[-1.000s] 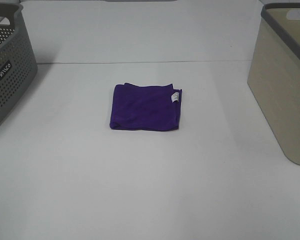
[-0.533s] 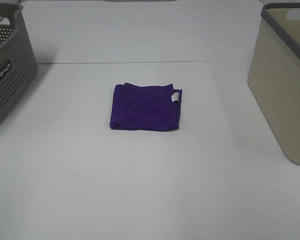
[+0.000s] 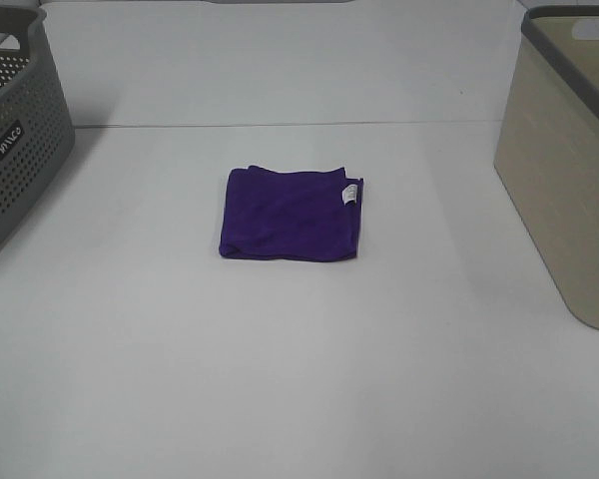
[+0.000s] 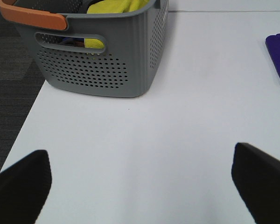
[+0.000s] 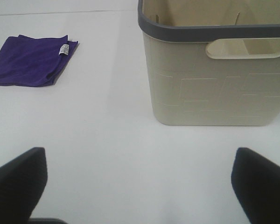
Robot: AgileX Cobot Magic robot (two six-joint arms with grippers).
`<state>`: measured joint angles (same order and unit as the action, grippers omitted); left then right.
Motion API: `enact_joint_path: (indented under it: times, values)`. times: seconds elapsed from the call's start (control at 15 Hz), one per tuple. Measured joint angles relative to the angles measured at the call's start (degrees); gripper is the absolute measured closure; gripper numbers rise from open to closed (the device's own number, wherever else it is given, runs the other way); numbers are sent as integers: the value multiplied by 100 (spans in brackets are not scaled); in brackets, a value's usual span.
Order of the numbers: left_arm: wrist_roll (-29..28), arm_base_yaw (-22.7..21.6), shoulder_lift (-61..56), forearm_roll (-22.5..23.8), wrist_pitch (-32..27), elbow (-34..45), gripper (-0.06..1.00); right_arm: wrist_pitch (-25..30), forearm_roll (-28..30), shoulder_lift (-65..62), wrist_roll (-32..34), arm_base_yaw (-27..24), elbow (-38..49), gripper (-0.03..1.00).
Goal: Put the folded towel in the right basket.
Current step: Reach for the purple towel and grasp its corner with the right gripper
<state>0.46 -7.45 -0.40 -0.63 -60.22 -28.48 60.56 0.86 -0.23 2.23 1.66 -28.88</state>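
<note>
- The grey perforated plastic basket (image 3: 25, 120) is showing a white logo (image 3: 9, 140), too small for me to read.
- The folded purple cloth towel (image 3: 292, 215), white tag (image 3: 350, 192) at one corner, is lying flat on the white surface (image 3: 280, 379), well apart from the beige plastic right basket (image 3: 559, 170).
- I am holding my left pincer (image 4: 140, 186) and right pincer (image 5: 140, 186) spread.

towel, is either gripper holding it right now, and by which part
Nothing is held. The towel lies flat on the table, clear of the open left gripper and open right gripper.

Right basket (image 3: 559, 190) partly beyond frame edge
</note>
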Motion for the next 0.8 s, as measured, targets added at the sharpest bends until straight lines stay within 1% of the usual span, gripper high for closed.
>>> enact_joint_path:
  times: [0.27, 0.8]
  values:
    - [0, 0, 0, 0, 0, 0, -5, 0, 149, 0, -155, 0, 0, -1]
    - [0, 0, 0, 0, 0, 0, -5, 0, 178, 0, -155, 0, 0, -1]
